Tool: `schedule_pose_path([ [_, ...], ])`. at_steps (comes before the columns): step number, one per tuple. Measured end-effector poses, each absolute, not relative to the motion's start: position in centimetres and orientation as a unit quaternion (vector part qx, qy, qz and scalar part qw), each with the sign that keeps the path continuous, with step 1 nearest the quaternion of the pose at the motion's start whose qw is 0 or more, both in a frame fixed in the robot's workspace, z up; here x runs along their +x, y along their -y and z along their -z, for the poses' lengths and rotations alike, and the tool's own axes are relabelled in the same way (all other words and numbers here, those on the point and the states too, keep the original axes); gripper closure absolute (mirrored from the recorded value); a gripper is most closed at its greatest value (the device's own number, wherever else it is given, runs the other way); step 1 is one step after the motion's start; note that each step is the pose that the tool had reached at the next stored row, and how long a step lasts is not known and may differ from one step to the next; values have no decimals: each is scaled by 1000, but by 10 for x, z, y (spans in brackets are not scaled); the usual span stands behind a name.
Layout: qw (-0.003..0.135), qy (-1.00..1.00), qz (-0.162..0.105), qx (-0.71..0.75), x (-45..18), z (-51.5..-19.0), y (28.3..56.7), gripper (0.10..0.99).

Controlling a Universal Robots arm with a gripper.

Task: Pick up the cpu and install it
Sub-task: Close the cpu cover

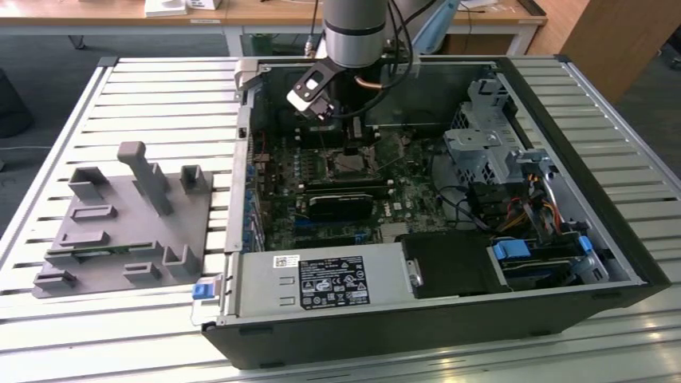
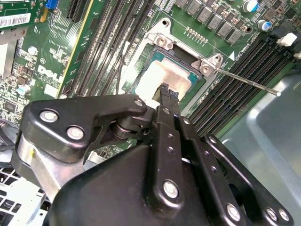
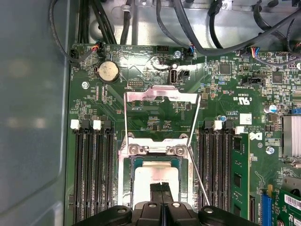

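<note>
Since the small silvery square cpu lies flat in the metal-framed motherboard socket, the black gripper, fingers pinched together empty above it, should press lightly and squarely, I'd say.

A pale, slatted metal worktop spreads across the foreground under soft, even light. Behind it stands a wooden desk on white legs, with papers lying on it. Grey floor shows under the desk. A brown wooden cabinet stands at the exterior view's right.
</note>
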State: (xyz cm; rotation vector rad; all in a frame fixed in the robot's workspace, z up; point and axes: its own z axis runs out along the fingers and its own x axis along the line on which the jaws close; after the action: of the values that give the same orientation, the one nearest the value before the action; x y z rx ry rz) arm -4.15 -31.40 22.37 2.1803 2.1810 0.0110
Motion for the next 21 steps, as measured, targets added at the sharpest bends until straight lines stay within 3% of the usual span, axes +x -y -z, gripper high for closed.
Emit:
schedule_pose_path([
  [21,29,-705,-3,708,-42,-229,314,980],
])
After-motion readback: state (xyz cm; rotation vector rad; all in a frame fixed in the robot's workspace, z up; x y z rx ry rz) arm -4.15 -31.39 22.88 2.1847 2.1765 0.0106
